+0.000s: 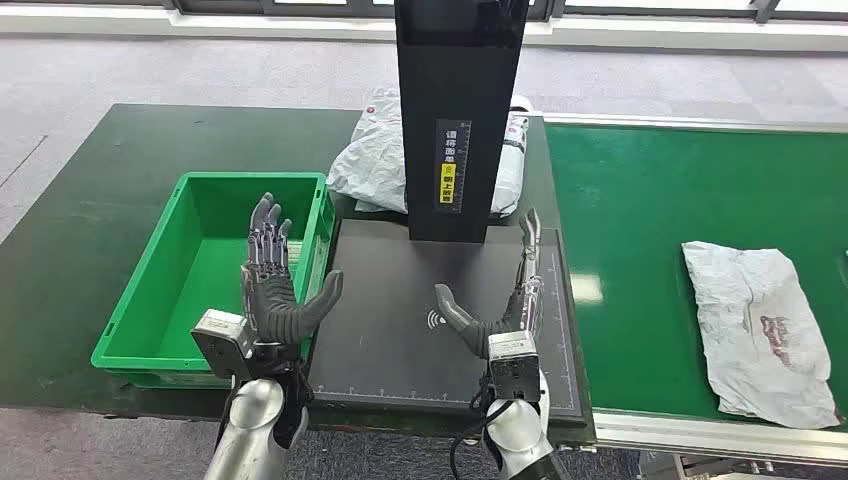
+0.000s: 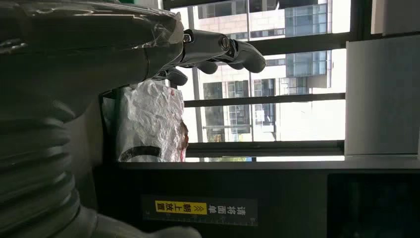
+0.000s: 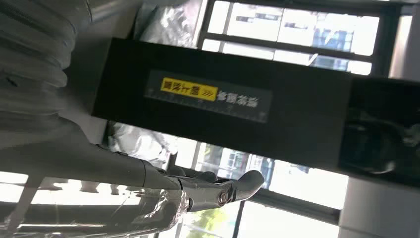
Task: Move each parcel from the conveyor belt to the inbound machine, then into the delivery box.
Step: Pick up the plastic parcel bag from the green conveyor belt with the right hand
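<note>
A dark green table [image 1: 90, 200] filled the left half of the head view, and beside it on the right ran the brighter green conveyor belt [image 1: 660, 220], edged by a pale rail. Between them lay the inbound machine [image 1: 400, 340], a flat black platform with a small white wireless mark, and from its far edge rose a tall black post [image 1: 458, 90] bearing a yellow and white label [image 1: 450, 165]. That label also appeared turned on its side in the left wrist view [image 2: 200, 209] and in the right wrist view [image 3: 210, 94].

A green delivery box [image 1: 150, 300] stood on the table just left of the platform, its floor bare. One crumpled grey-white parcel [image 1: 765, 330] lay flat on the belt, well apart from the machine. A second parcel [image 1: 365, 165] sat behind the post, partly hidden by it; it may have rested against the post, though the view did not settle that.

The left hand [image 1: 275, 285] was raised over the box's right wall, palm inward, fingers straight and close together and holding nothing. The right hand [image 1: 505, 300] stood over the platform, fingers straight and apart, thumb pointing inward, also holding nothing. Windows [image 2: 277, 99] and buildings outside showed beyond the left hand's fingertips.
</note>
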Tool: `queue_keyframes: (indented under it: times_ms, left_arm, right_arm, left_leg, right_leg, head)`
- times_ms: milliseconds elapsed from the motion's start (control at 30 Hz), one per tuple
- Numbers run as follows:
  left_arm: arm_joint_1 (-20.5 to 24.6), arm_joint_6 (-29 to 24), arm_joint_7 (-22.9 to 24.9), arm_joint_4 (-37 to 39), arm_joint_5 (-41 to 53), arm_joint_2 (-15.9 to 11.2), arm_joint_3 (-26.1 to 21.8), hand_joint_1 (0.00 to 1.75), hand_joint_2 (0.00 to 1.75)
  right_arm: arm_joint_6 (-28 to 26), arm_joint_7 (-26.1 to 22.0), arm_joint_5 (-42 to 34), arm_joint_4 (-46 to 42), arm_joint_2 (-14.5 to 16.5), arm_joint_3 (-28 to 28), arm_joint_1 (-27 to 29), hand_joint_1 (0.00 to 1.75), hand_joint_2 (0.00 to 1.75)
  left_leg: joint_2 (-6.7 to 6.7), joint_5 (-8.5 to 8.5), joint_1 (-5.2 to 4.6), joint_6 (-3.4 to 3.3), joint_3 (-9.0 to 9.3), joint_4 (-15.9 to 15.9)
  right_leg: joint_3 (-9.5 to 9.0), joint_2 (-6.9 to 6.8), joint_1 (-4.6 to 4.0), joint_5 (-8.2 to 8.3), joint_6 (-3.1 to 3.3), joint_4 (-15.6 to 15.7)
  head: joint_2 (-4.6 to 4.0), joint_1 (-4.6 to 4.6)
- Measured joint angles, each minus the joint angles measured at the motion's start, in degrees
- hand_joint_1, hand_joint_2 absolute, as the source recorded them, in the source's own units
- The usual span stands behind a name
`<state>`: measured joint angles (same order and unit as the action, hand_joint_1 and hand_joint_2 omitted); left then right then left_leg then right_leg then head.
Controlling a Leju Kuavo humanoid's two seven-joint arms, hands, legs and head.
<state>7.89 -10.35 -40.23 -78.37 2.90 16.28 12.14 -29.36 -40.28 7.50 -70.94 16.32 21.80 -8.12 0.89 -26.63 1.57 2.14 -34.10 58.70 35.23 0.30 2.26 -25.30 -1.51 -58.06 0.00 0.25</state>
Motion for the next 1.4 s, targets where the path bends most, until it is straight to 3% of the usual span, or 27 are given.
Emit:
queue_keyframes:
  times_ms: [167, 200, 233, 267, 300, 333, 367, 400, 467, 500, 533, 600, 767, 900, 1100, 1167, 1200, 1300, 1333, 1400]
  left_arm:
    - [-0.18, 1.22, -0.01, -2.34, -0.15, -0.11, 0.18, 1.75, 1.75]
    - [-0.23, 1.32, -0.01, -2.78, -0.22, -0.12, 0.18, 1.31, 1.75]
    - [-0.29, 1.37, -0.01, -3.16, -0.23, -0.12, 0.19, 1.31, 1.75]
    - [-0.33, 1.08, -0.01, -3.46, 0.07, -0.14, 0.19, 1.31, 1.75]
    - [-0.35, -0.04, 0.00, -3.71, 0.92, -0.22, 0.30, 1.31, 1.75]
    - [-0.37, -2.06, 0.00, -3.90, 2.11, -0.34, 0.75, 1.75, 1.75]
    - [-0.38, -4.86, 0.00, -3.97, 3.27, -0.52, 1.65, 1.75, 1.75]
    - [-0.39, -7.93, 0.00, -3.99, 3.98, -0.72, 2.92, 1.31, 1.75]
    - [-0.42, -12.10, -0.01, -3.86, 3.73, -0.98, 5.46, 0.44, 1.75]
    - [-0.48, -13.01, -0.01, -3.79, 3.41, -1.08, 6.32, 0.00, 1.75]
    - [-0.61, -13.39, 0.00, -3.75, 3.24, -1.20, 7.05, 0.00, 1.75]
    - [-1.02, -13.45, 0.01, -3.92, 3.11, -1.51, 8.52, 0.00, 1.75]
    - [-2.45, -11.51, 0.00, -4.31, 0.51, -1.66, 7.95, 0.00, 1.75]
    - [-3.69, -10.53, 0.01, -4.37, -0.01, -1.66, 6.27, 0.00, 1.75]
    - [-4.50, -8.21, 0.01, -4.88, 0.97, -1.64, 5.39, 0.00, 1.75]
    - [-4.93, -8.12, 0.01, -5.12, 1.29, -1.64, 5.15, 0.00, 1.75]
    - [-5.20, -8.17, 0.01, -5.20, 1.43, -1.64, 4.99, 0.00, 1.75]
    - [-6.19, -9.01, 0.01, -5.64, 2.06, -1.64, 4.46, 0.00, 1.75]
    - [-6.51, -9.40, 0.01, -5.84, 2.31, -1.64, 4.39, 0.00, 1.75]
    - [-7.00, -9.95, 0.01, -6.15, 2.55, -1.64, 4.35, 0.00, 1.75]
  right_arm:
    - [3.27, 0.02, 0.46, 0.21, -0.06, 1.17, -0.29, 1.75, 1.75]
    - [3.43, 0.02, 0.49, 0.25, -0.08, 1.32, -0.33, 1.31, 1.75]
    - [3.46, 0.02, 0.57, 0.26, -0.08, 1.42, -0.36, 1.31, 1.75]
    - [3.23, 0.02, 0.88, 0.27, -0.09, 1.49, -0.38, 0.91, 1.75]
    - [2.74, 0.02, 1.50, 0.27, -0.10, 1.63, -0.43, 0.91, 1.75]
    - [1.94, 0.02, 2.46, 0.30, -0.11, 2.00, -0.52, 1.34, 1.75]
    - [0.97, 0.01, 3.36, 0.37, -0.14, 2.62, -0.67, 1.34, 1.75]
    - [0.11, 0.01, 3.78, 0.45, -0.15, 3.41, -0.85, 1.31, 1.75]
    - [-0.69, 0.02, 3.36, 0.69, -0.17, 4.89, -1.18, 0.44, 0.87]
    - [-0.83, 0.04, 3.07, 0.80, -0.19, 5.36, -1.28, 0.00, 0.87]
    - [-0.96, 0.04, 3.06, 0.90, -0.21, 5.71, -1.37, 0.00, 0.87]
    - [-1.43, 0.04, 3.38, 1.16, -0.27, 6.35, -1.53, 0.00, 1.75]
    - [-7.12, 0.15, 4.08, 6.60, -0.34, 4.52, -2.26, 0.00, 1.75]
    - [-8.02, 0.16, 4.42, 9.99, -0.59, 1.51, -2.86, 0.00, 1.75]
    - [-10.36, 1.12, 16.58, 12.19, -0.60, -4.07, -2.97, 0.00, 1.75]
    - [-10.63, 3.77, 27.45, 10.98, -0.78, -8.61, -3.24, 0.00, 1.75]
    - [-10.76, 4.89, 36.39, 10.26, -0.95, -12.39, -3.84, 0.00, 1.75]
    - [-10.90, 4.84, 65.09, 9.43, -1.35, -29.23, -6.69, 0.00, 1.75]
    - [-10.89, 4.35, 71.17, 9.34, -1.34, -35.62, -7.22, 0.00, 1.75]
    - [-10.88, 3.30, 74.49, 9.17, -0.97, -45.56, -7.55, 0.00, 1.75]
  left_leg:
    - [-0.01, 0.00, 0.00, 0.00, 0.01, 0.00]
    - [-0.01, 0.00, 0.00, 0.00, 0.01, 0.00]
    - [0.00, 0.00, 0.00, 0.00, 0.00, 0.00]
    - [0.01, 0.00, 0.00, 0.00, 0.00, 0.00]
    - [0.00, 0.00, 0.00, 0.00, 0.00, 0.00]
    - [0.00, 0.00, 0.00, 0.00, 0.01, 0.00]
    - [0.00, 0.00, 0.00, 0.00, 0.01, 0.00]
    - [0.00, 0.00, 0.00, 0.00, 0.01, 0.00]
    - [0.00, 0.00, 0.00, 0.00, 0.00, 0.00]
    - [0.00, 0.00, 0.00, 0.00, 0.00, 0.00]
    - [0.00, 0.00, 0.00, 0.00, 0.00, 0.00]
    - [0.00, 0.00, 0.00, 0.00, 0.00, 0.00]
    - [-0.01, -0.01, 0.00, 0.00, 0.02, -0.01]
    - [-0.02, 0.00, 0.00, 0.00, 0.02, 0.00]
    - [0.00, 0.00, -0.01, 0.00, 0.02, 0.01]
    - [-0.01, 0.00, -0.04, 0.00, 0.01, 0.04]
    - [-0.01, 0.00, -0.05, -0.01, 0.01, 0.05]
    - [0.19, 0.02, -0.06, -0.07, 0.02, 0.09]
    - [0.33, 0.03, -0.06, -0.11, 0.00, 0.10]
    - [0.56, 0.05, -0.07, -0.16, -0.13, 0.10]
  right_leg:
    - [0.00, -0.01, 0.00, 0.00, 0.00, 0.00]
    - [-0.01, -0.02, 0.00, 0.00, 0.00, 0.00]
    - [-0.02, -0.03, 0.00, 0.00, 0.00, 0.00]
    - [-0.02, -0.04, 0.00, 0.00, 0.00, 0.00]
    - [-0.02, -0.03, 0.00, 0.00, 0.00, 0.00]
    - [-0.02, -0.02, 0.00, 0.00, 0.00, 0.00]
    - [-0.02, -0.02, 0.00, 0.00, 0.00, 0.00]
    - [-0.02, -0.02, 0.01, 0.00, 0.00, 0.00]
    - [-0.02, -0.03, 0.01, 0.00, 0.00, 0.00]
    - [-0.02, -0.03, 0.01, 0.00, 0.00, 0.00]
    - [-0.01, -0.03, 0.01, 0.00, 0.00, 0.00]
    - [-0.01, -0.02, 0.00, -0.01, 0.00, 0.00]
    - [-0.01, -0.02, 0.00, -0.02, -0.01, 0.00]
    - [-0.01, -0.01, 0.01, -0.01, 0.00, 0.00]
    - [0.00, -0.02, 0.01, 0.00, 0.00, 0.00]
    - [0.04, 0.00, 0.03, 0.01, -0.01, 0.01]
    - [0.05, 0.00, 0.04, 0.02, -0.01, 0.01]
    - [-0.14, -0.21, 0.05, -0.01, -0.07, 0.04]
    - [-0.25, -0.37, 0.05, -0.03, -0.11, 0.05]
    - [-0.37, -0.63, 0.06, -0.06, -0.15, 0.05]
  head:
    - [-0.01, -0.01]
    - [-0.01, -0.01]
    - [-0.01, -0.01]
    - [-0.01, -0.01]
    - [0.00, -0.01]
    - [0.00, -0.01]
    - [0.00, -0.01]
    - [-0.01, 0.00]
    - [-0.01, 0.00]
    - [-0.01, 0.00]
    - [-0.01, 0.00]
    - [-0.01, 0.00]
    - [-0.01, -0.01]
    - [0.00, 0.00]
    - [0.00, 0.00]
    - [0.00, -0.01]
    - [0.00, -0.02]
    - [-0.01, -0.01]
    - [-0.01, 0.01]
    - [-0.01, 0.02]
